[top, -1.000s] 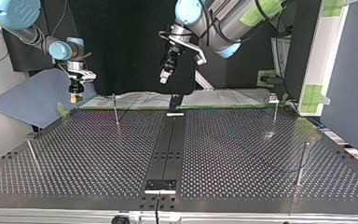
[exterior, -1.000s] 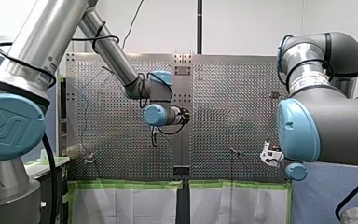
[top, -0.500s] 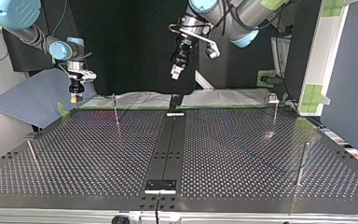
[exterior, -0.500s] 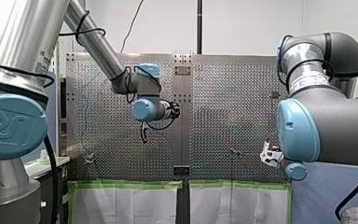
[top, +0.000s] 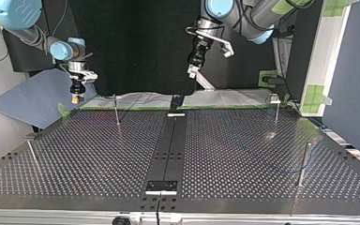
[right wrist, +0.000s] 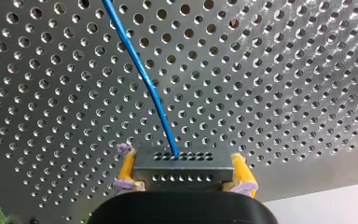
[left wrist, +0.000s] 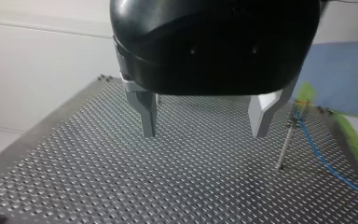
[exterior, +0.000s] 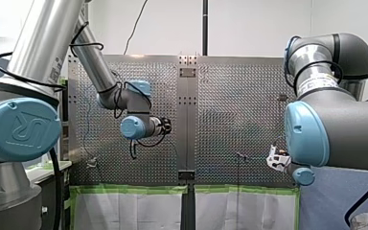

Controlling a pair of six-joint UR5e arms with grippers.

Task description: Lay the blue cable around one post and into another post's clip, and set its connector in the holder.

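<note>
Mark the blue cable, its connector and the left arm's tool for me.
blue cable (right wrist: 144,74), right wrist view, middle of its visible run.
connector (right wrist: 184,168), right wrist view, centre of its dark face.
my left tool (left wrist: 204,133), left wrist view, midway between its open fingertips.

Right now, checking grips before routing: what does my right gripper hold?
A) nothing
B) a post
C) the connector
C: in the right wrist view the right gripper is clamped on the connector, with the cable running out of it.
</note>
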